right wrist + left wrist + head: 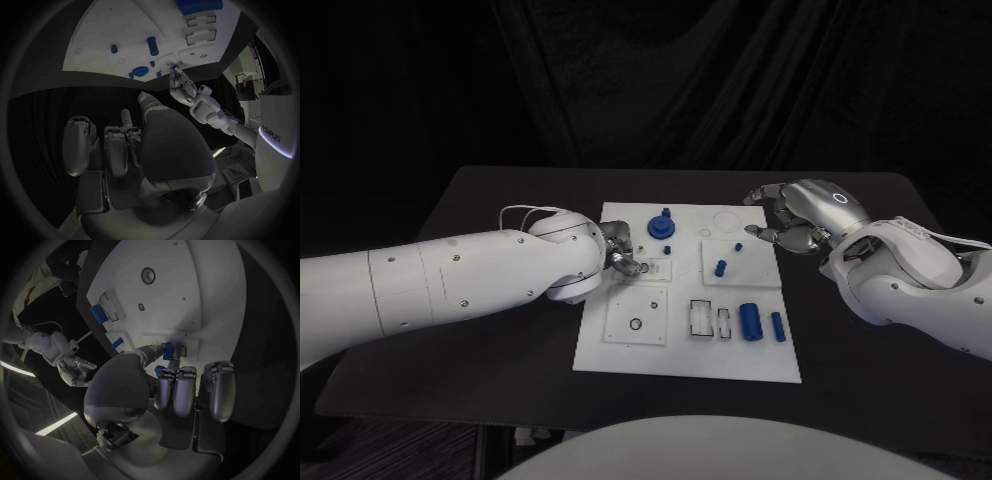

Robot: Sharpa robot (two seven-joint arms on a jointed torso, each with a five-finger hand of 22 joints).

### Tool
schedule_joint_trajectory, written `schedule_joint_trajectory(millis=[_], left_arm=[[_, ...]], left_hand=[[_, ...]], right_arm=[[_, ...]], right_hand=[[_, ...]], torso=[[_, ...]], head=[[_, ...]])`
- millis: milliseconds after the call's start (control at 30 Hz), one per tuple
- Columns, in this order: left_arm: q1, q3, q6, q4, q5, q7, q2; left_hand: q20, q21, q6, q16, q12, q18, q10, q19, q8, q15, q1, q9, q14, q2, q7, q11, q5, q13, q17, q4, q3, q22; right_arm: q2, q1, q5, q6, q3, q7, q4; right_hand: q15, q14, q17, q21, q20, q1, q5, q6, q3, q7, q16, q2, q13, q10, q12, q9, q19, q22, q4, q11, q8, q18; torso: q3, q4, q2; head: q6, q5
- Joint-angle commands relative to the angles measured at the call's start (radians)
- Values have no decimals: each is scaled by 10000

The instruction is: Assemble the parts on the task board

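A white rectangular task board lies in the middle of a black table. The left silver hand rests over the board's left edge, pinching a small blue part between thumb and finger above a square plate. The right silver hand hovers just off the board's far right corner, fingers curled inward, holding nothing. Other blue parts sit on the board.

Head looks down; wrists share task board.
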Motion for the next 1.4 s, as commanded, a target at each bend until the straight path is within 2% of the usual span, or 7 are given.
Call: schedule_joint_trajectory(millis=[33, 233, 467, 633, 733, 1100, 1400], left_arm=[[-16, 9, -40, -58, 337, 113, 45], [-24, 9, -14, -152, 355, 112, 130], [-53, 9, 14, -256, 360, 121, 254], [-72, 9, 80, -380, 361, 119, 342], [-86, 9, 114, -448, 361, 118, 384], [-116, 9, 15, -586, 361, 161, 462], [-149, 9, 51, -612, 361, 176, 496]], left_hand=[[-72, -40, 1018, 25, -6, -129, 1052, 405, -68, -69, -83, 12, 1057, 45, -949, -61, -49, 2626, 2633, -307, 364, 2178], [-76, -62, 1009, 25, -6, -125, 1052, 397, -100, -75, -193, 29, 1057, 95, -951, -65, -67, 2626, 2633, -258, 349, 2173], [-78, -66, 1007, 25, -6, -124, 1052, 397, -116, -76, -259, 40, 1057, 113, -954, -66, -95, 2626, 2633, -228, 328, 2173], [-82, -89, 1007, 25, -6, -121, 1052, 392, -163, -80, -428, 76, 1057, 158, -969, -74, -307, 2626, 2633, -153, 243, 2169], [-87, -107, 1008, 25, -6, -118, 1052, 388, -206, -88, -533, 105, 1057, 209, -978, -82, -550, 2626, 2633, -101, 180, 2167], [-90, -100, 1021, 25, -6, -121, 1052, 395, -218, -89, -571, 119, 1057, 251, -985, -84, -626, 2626, 2633, -73, 162, 2172], [-91, -148, 1039, 25, -6, -110, 1052, 373, -232, -89, -647, 146, 1057, 291, -988, -85, -736, 2626, 2633, -12, 108, 2158]], right_arm=[[14, -27, -1, 118, 5, -207, -8], [28, -32, 19, 138, 5, -209, -29], [40, -34, 24, 163, 5, -215, -68], [44, -42, 25, 205, 5, -227, -82], [42, -52, 25, 246, 5, -242, -85], [32, -75, 68, 372, 5, -267, -91], [26, -92, 83, 455, 5, -299, -84]], right_hand=[[-48, 1037, 2635, -41, -50, 94, 27, 64, 43, 25, 29, -19, 2165, 649, -56, -10, -14, 1941, 1, -75, 60, 127], [-47, 1037, 2635, -46, -50, 137, 81, 61, 73, 28, 29, 0, 2162, 648, -59, -34, -13, 1941, -10, -73, 71, 127], [-46, 1037, 2635, -59, -51, 173, 125, 62, 96, 31, 29, 10, 2152, 640, -68, -53, -17, 1937, -20, -72, 82, 130], [-46, 1037, 2635, -72, -51, 211, 169, 62, 118, 34, 29, 17, 2144, 635, -75, -72, -20, 1934, -33, -71, 92, 132], [-45, 1037, 2635, -79, -51, 230, 188, 62, 131, 35, 29, 22, 2144, 635, -76, -80, -23, 1932, -39, -70, 96, 134], [-44, 1037, 2635, -192, -51, 289, 245, 62, 169, 40, 29, 37, 2103, 601, -112, -109, -74, 1897, -58, -69, 110, 159], [-44, 1037, 2635, -205, -50, 296, 253, 62, 175, 40, 29, 39, 2092, 592, -121, -114, -80, 1893, -59, -68, 113, 162]], torso=[[2, -3, -19], [-5, -14, -20], [4, -16, -10], [14, -9, -4], [14, -4, -3], [12, -24, 1], [4, 6, -22]], head=[[1, -25], [1, -21], [1, -43], [1, -93], [1, -122], [1, -101], [1, -117]])
